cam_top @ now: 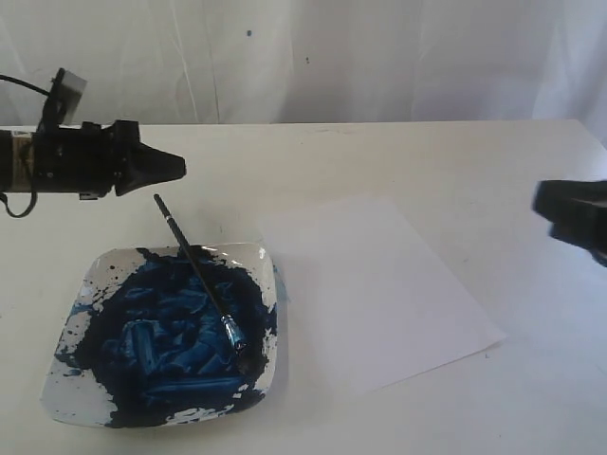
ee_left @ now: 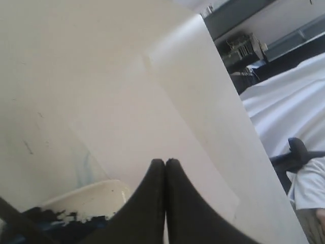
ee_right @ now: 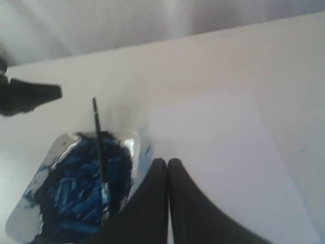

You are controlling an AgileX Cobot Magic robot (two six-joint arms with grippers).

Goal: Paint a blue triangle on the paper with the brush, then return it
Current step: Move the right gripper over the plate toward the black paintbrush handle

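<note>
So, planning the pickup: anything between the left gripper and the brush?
Nothing visible. The left gripper hangs shut near the handle end of the brush, which lies across the paint-smeared plate; only bare table between them.

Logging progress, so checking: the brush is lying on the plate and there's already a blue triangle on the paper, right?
No triangle yet: the paper is blank white in the exterior view. The brush does lie on the plate, bristles in the blue paint.

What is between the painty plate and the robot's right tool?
The paper, blank and white, lies flat on the table between the plate and the right tool. The exterior view shows this best.
</note>
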